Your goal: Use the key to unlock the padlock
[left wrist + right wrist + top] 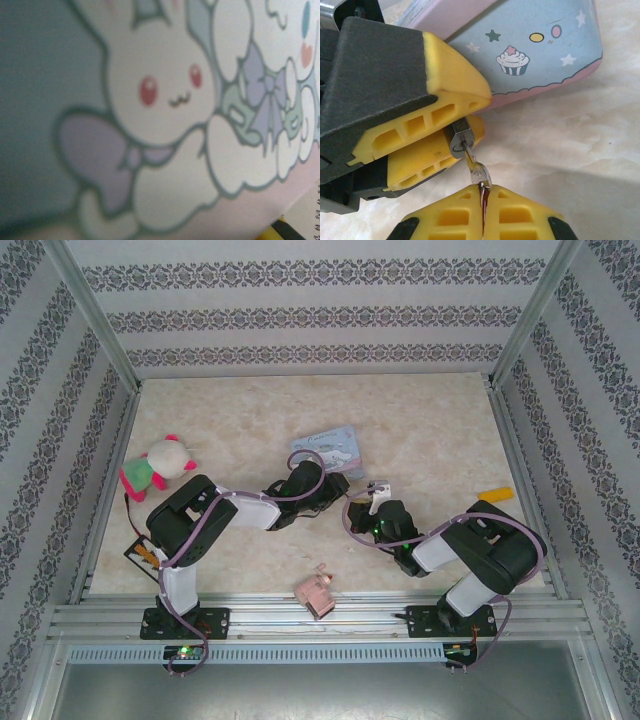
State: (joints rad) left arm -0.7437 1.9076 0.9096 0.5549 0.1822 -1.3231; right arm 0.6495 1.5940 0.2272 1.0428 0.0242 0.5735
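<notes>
The padlock is held off the worktop, just beside the lower edge of the blue tin as seen from the right wrist. Its small body is clamped between the two yellow fingers of the left end effector, which is closed partway, only as far as the padlock allows. The keyhole face is turned away from the tin. The shackle is hidden between the fingers.

A silvery key is seated in the keyhole, its blade pointing toward the tin and its bow on the side away from the tin. The bow is pinched by the right end effector, whose fingers are pressed fully together around it.

From above, both end effectors are seen meeting just below the tin, the left one nearer to it. The tin lies flat on the worktop, and its side is printed with a cupcake and stars, its lid with a white rabbit.

Well apart from the tin, to its left, a plush toy is seen. A pink blocky object lies farther below the tin, near the front rail.
</notes>
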